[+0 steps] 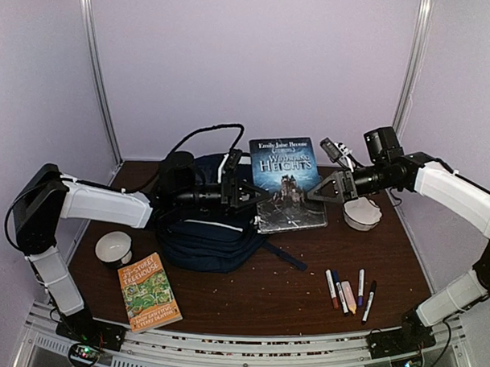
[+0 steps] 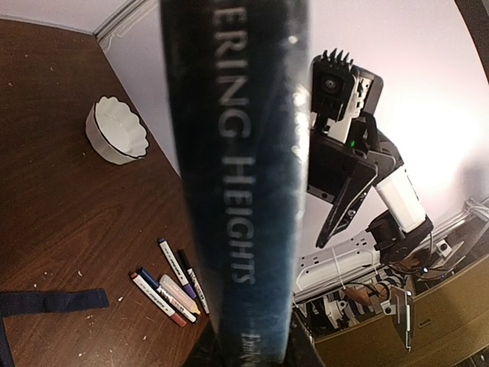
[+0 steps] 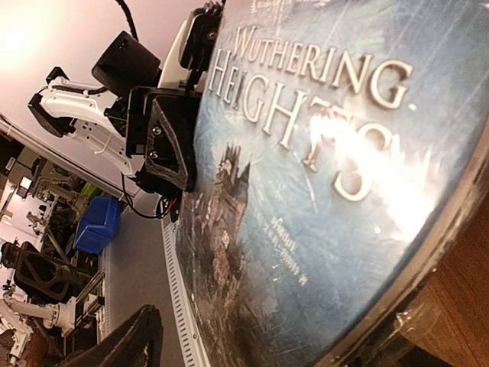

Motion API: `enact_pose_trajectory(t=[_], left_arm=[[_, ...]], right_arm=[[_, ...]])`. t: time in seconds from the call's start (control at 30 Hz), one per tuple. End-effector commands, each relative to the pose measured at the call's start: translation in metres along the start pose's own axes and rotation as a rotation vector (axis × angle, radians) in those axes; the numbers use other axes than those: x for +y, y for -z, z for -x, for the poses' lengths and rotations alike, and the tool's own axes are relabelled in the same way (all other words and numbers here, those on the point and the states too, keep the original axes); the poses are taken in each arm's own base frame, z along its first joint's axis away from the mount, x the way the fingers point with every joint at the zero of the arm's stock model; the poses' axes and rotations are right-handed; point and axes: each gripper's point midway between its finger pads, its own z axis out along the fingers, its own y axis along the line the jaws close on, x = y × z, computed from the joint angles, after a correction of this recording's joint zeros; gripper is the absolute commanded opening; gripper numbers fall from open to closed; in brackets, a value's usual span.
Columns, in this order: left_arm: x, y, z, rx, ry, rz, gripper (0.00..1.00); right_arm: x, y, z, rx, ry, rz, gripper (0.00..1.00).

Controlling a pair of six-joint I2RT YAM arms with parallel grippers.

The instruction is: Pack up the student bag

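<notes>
While top shows student bag (image 1: 198, 246), right wrist shows book (image 3: 321, 191).

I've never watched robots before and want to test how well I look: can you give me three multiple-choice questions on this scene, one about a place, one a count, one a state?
1. Where is the Treehouse book? A) leaning on the back wall B) standing at the far right corner C) on the table between the student bag and the left arm's base
2. How many markers lie on the table? A) two B) five C) nine
3. What state is the Wuthering Heights book in? A) gripped at its spine by the left gripper B) lying open C) torn in half
Answers: 1 C, it lies front left. 2 B, five lie side by side. 3 A, the left wrist view shows the spine in its grip.
</notes>
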Motion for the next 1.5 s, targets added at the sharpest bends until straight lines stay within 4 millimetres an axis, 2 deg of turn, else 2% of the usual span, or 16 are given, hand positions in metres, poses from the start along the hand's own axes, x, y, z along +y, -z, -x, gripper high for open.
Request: enact_pose_trajectory(t=[0.0,0.2,0.43,0.53,0.63,0.7,0.83,0.87,0.9,0.97,1.07,1.2,1.27,1.33,1.47], left_arm=[[-0.065,0.014,0.037,-0.148,-0.178,-0.216,0.0],[-0.048,0.019,0.042,-0.179,-0.162,-0.148,0.0],[-0.04,0.017,0.043,-0.184,-0.155,-0.125,0.0],[-0.037,0.016,0.041,-0.174,-0.164,-0.118,0.0],[-0.027,0.013,0.038,-0.152,-0.168,-0.078,0.0],[-0.019,0.012,0.034,-0.135,-0.166,-0.045,0.08],[0.005,0.017,0.028,-0.102,-0.198,0.095,0.39],[0.008,0.021,0.026,-0.085,-0.223,0.142,0.47],[0.023,0.027,0.018,-0.038,-0.227,0.237,0.53],[0.038,0.044,0.012,0.027,-0.282,0.401,0.61],[0.054,0.077,0.003,0.116,-0.352,0.611,0.63],[0.061,0.119,-0.009,0.183,-0.402,0.786,0.64],[0.066,0.129,-0.019,0.206,-0.39,0.819,0.64],[0.067,0.13,-0.024,0.159,-0.352,0.791,0.65],[0.058,0.127,-0.014,-0.057,-0.285,0.694,0.75]], right_arm=[[0.013,-0.003,0.002,-0.037,-0.005,0.082,0.81],[0.014,-0.004,-0.004,-0.102,-0.056,0.12,0.66],[0.02,-0.003,-0.002,-0.113,-0.069,0.146,0.37],[0.018,-0.005,-0.001,-0.112,-0.092,0.163,0.33],[0.018,-0.008,0.001,-0.114,-0.104,0.192,0.25],[0.018,-0.008,0.002,-0.116,-0.105,0.201,0.15],[0.02,-0.007,0.003,-0.118,-0.092,0.204,0.0],[0.019,-0.006,0.003,-0.12,-0.089,0.196,0.0],[0.018,-0.004,0.003,-0.123,-0.083,0.188,0.0],[0.013,-0.001,0.003,-0.13,-0.075,0.162,0.0],[0.004,0.005,0.002,-0.143,-0.075,0.13,0.0],[-0.011,0.01,-0.002,-0.143,-0.079,0.072,0.0],[-0.017,0.008,-0.007,-0.129,-0.091,0.056,0.0],[-0.019,0.006,-0.008,-0.126,-0.101,0.059,0.0],[-0.019,0.005,0.001,-0.144,-0.129,0.089,0.0]])
